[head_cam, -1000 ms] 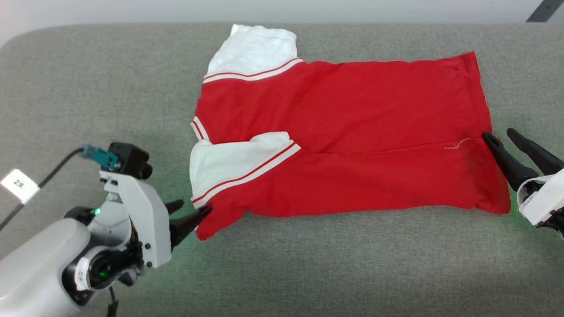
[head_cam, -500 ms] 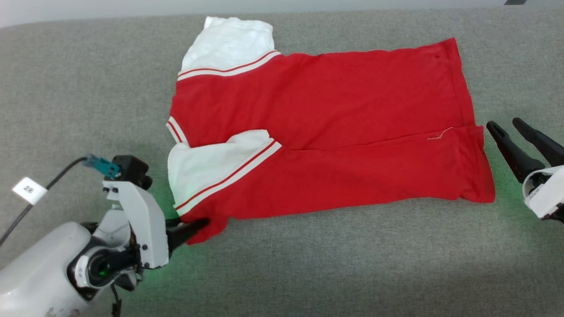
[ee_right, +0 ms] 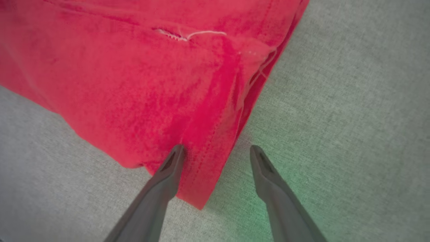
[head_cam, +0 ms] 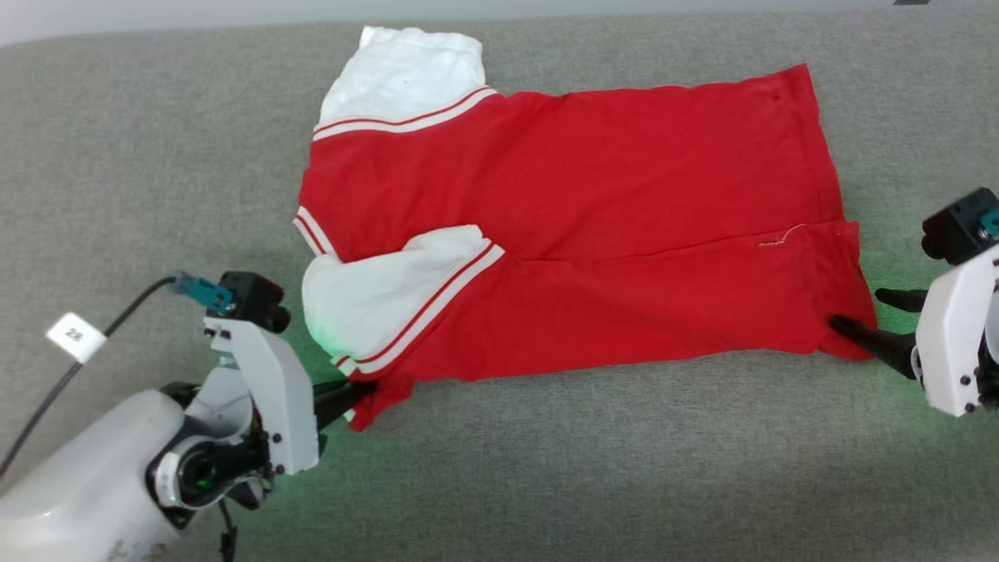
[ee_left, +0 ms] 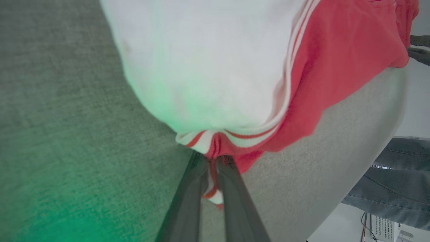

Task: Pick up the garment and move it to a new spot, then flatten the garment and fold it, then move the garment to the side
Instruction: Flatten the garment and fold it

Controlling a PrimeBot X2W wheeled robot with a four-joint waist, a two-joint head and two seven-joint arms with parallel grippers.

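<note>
The garment (head_cam: 593, 234) lies part-folded across the middle of the grey padded surface (head_cam: 546, 484), its long axis running left to right, with sleeves at the left and hem at the right. At lower left, the left gripper (head_cam: 365, 385) is pressed together on the striped sleeve trim, cloth pinched between its fingers. At the right edge, the right gripper (head_cam: 857, 308) stands spread, one finger on the lower hem corner and the other beyond it on the bare surface — the hem sits between its jaws, ungrasped. Each arm has its own end, so a lift probably waits on the right one closing
</note>
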